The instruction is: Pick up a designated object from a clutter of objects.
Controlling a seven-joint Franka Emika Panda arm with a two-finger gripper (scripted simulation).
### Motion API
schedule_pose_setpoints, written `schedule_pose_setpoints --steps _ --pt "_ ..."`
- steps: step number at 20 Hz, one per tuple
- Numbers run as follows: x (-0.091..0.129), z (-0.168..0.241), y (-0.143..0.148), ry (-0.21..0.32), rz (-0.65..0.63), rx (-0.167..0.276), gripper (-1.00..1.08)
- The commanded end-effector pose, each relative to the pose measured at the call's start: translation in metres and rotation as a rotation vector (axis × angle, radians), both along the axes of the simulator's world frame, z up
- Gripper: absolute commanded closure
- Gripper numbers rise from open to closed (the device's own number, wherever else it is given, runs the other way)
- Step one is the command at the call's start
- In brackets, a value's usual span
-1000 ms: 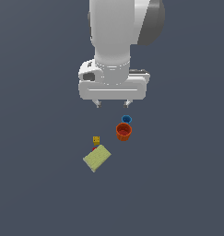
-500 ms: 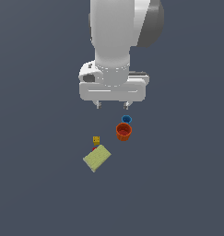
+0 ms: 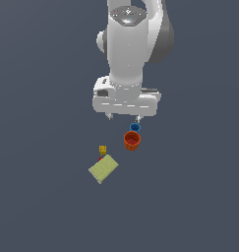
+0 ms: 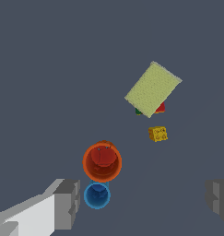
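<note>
The small bright-blue tapered cup (image 4: pixel 97 195) stands upright and empty, touching the larger orange-red cup (image 4: pixel 102 162), which has a red object inside. The gripper (image 4: pixel 141 203) hangs above with fingers spread wide, grasping nothing. A tiny yellow cube (image 4: pixel 158 134) and a flat yellow-green rectangular box (image 4: pixel 153 89) lie apart.

Plain dark slate-grey floor (image 3: pixel 37 197), uniform, flat even light.
</note>
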State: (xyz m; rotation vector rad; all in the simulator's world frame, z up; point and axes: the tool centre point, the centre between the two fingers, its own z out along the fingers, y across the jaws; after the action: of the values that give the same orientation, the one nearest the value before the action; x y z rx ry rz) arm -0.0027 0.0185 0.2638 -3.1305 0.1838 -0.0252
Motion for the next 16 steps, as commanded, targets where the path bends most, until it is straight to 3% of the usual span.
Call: schedule_pose_setpoints --steps 1,16 --pt "-0.005 -0.016 0.006 0.002 -0.032 -0.002 -0.92" --pt "-0.070 -0.127 0.051 0.011 -0.285 -0.006 -0.92"
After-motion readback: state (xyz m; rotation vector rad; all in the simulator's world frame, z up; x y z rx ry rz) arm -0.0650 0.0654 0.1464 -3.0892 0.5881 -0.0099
